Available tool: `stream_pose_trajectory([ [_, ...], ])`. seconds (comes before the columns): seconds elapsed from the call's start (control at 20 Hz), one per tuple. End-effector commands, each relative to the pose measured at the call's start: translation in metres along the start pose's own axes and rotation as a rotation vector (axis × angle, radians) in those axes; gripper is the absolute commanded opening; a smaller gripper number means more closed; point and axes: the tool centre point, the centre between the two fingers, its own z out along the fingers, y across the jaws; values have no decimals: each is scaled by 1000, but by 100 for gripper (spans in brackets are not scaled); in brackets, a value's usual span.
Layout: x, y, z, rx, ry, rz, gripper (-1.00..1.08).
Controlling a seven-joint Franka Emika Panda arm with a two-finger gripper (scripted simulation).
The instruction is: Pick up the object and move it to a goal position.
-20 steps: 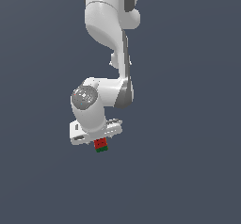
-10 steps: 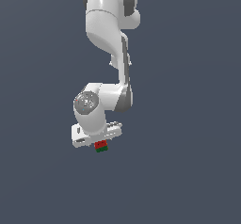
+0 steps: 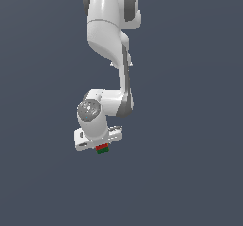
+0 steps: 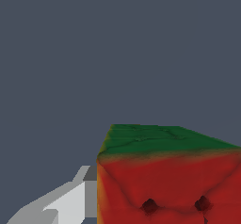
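A: Approach step by the looks of it. Gripper [image 3: 101,147] coming down over the tiny red cube [image 3: 102,149], green band at the bottom, tucked right under the hand, low in the exterior view.

B: Yep, finger [image 4: 70,202] flush against its side. Next up, probably: firm hold, steady move to goal. No goal marker visible though.

A red cube [image 4: 169,190] with dark specks and a green band fills one corner, touching a pale finger [image 4: 66,204].

The little cube [image 3: 102,148] is red with dark spots and a green band. It sits just under the gripper [image 3: 101,146], gray all around it.
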Motion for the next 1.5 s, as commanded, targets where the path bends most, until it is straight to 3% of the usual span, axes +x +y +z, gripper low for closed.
stream_pose_trajectory([
  [0.0,1,0,-1,-1,1,0,-100],
  [0.8,-1,-4,-13,0,0,0,-100],
  [1.1,-2,-15,-47,0,0,0,-100],
  [1.45,-5,-37,-116,-1,0,0,-100],
])
